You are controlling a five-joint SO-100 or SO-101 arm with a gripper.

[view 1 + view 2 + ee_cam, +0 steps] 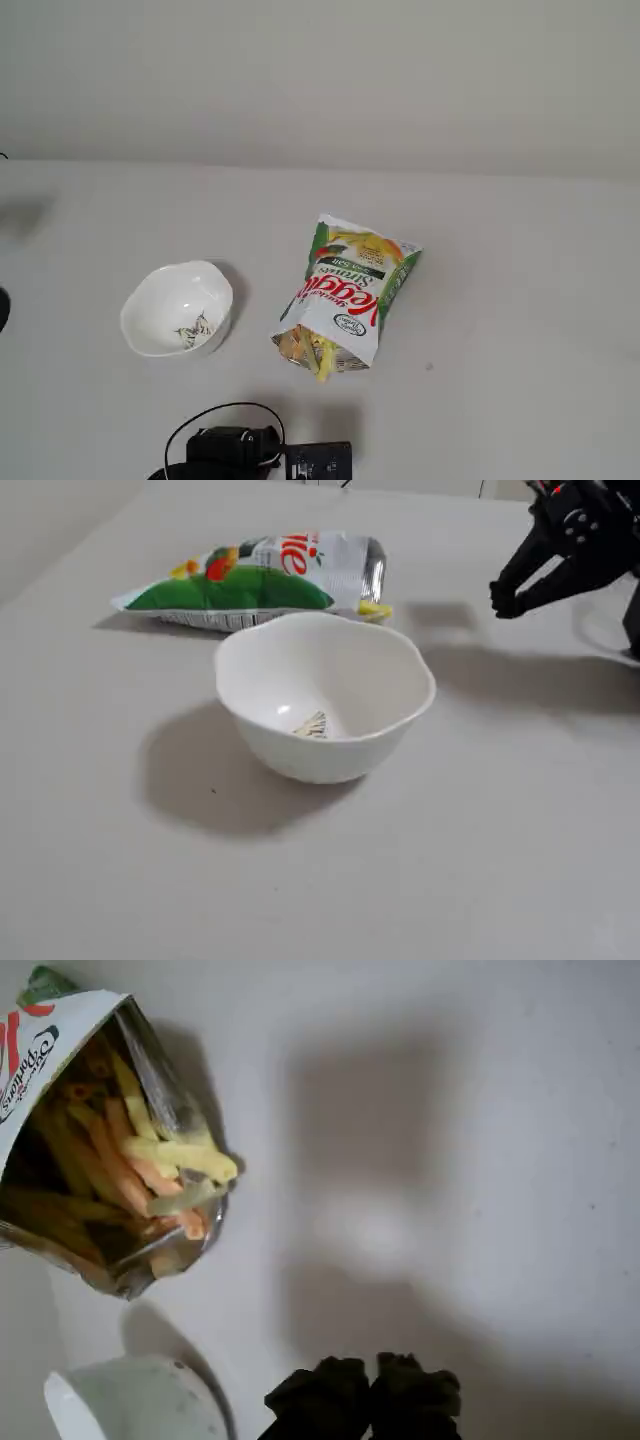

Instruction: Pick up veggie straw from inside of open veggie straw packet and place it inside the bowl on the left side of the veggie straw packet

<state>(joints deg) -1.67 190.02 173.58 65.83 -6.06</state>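
Gripper: hanging above the table [520, 810] in a fixed view [505, 597], well right of the packet's mouth; its 2 dark fingertips [320, 1392] are pressing together at the bottom edge of the wrist view [372, 1392], carrying nothing.
Packet: lying flat [348, 290], open silvery mouth facing the arm; in the wrist view it is sitting at upper left [60, 1080], well apart from the gripper.
Straw: a pale yellow stick [185, 1157] is poking out of the mouth among orange ones, up and left of the fingertips.
Bowl: sitting upright just left of the packet in a fixed view [150, 310], holding no straw; only its sprig drawing is showing inside.
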